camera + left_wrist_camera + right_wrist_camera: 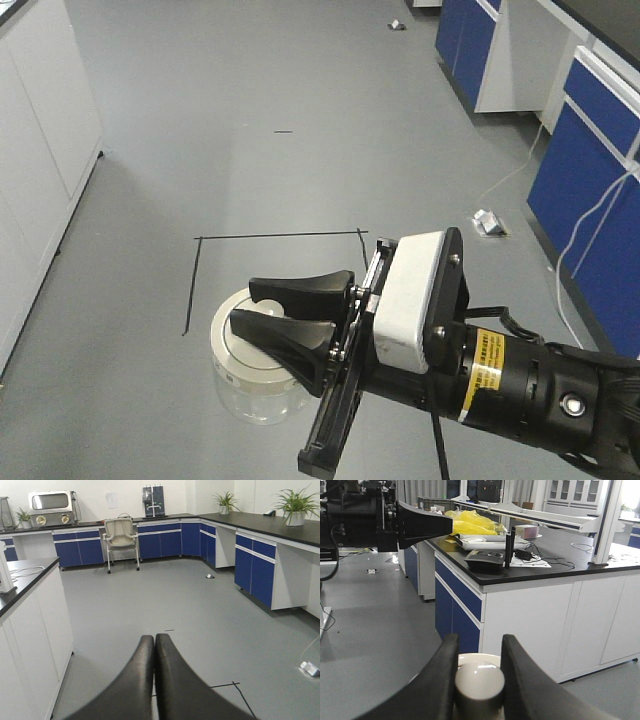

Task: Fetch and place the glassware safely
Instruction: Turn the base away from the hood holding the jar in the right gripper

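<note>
The glassware point(248, 385) is a squat clear jar with a round cream-white lid point(228, 322), low in the front view over the grey floor. My right gripper point(243, 305) reaches in from the right, its black fingers lying across the lid. In the right wrist view the right gripper point(480, 640) is shut on the lid's knob point(480, 684), both fingers touching it, with the lid rim point(479, 658) behind. My left gripper point(154, 637) is shut with nothing in it, facing the room. It also shows in the right wrist view as the left gripper point(432, 526), up at the left.
Black tape lines point(270, 237) mark the floor behind the jar. A white plug block point(488, 222) and cable lie at the right by blue cabinets point(590, 170). White cabinets point(40, 140) line the left. A chair point(121, 537) and a lab bench point(520, 575) stand nearby.
</note>
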Controlling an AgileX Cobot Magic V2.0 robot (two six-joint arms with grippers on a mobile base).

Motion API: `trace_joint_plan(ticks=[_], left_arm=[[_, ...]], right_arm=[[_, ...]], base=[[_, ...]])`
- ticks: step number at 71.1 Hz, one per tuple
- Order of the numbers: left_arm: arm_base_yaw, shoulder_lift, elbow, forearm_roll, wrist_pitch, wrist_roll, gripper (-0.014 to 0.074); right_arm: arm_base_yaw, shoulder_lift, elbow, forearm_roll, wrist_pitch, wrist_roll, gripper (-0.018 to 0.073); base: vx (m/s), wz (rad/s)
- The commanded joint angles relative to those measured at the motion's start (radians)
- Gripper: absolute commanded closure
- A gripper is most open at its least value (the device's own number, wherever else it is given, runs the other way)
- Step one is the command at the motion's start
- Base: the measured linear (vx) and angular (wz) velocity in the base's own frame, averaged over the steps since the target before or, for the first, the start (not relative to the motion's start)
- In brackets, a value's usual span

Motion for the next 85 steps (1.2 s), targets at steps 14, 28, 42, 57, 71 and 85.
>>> trace_joint_plan(ticks=[14, 28, 42, 57, 71, 85], left_arm=[[-0.006, 0.000, -0.025, -0.007, -0.074, -0.003, 0.0603], [-0.006, 0.000, -0.025, -0.007, -0.073, -0.003, 0.0603], [-0.006, 0.000, -0.025, -0.007, -0.070, -0.003, 0.0603], [-0.006, 0.000, -0.025, -0.007, -0.070, -0.003, 0.0603], [-0.006, 0.000, -0.025, -0.007, -0.068, -0.003, 0.0603], [-0.006, 0.000, -0.025, -0.007, -0.062, -0.003, 0.0603]], right_arm=[[-0.003, -0.033, -0.030, 0.037, -0.091, -0.002, 0.0563], [-0.003, -0.033, -0.030, 0.037, -0.091, -0.002, 0.0563], [-0.003, -0.033, -0.030, 0.037, -0.091, -0.002, 0.0563], [-0.003, -0.033, -0.030, 0.037, -0.091, -0.002, 0.0563], [-0.003, -0.033, -0.030, 0.037, -0.091, -0.002, 0.0563], [-0.003, -0.033, -0.030, 0.037, -0.091, -0.002, 0.0563]], base=[[0.20, 0.12], [0.31, 0.07], [0.40, 0.05], [0.43, 0.00], [0.41, -0.02], [0.40, 0.03]])
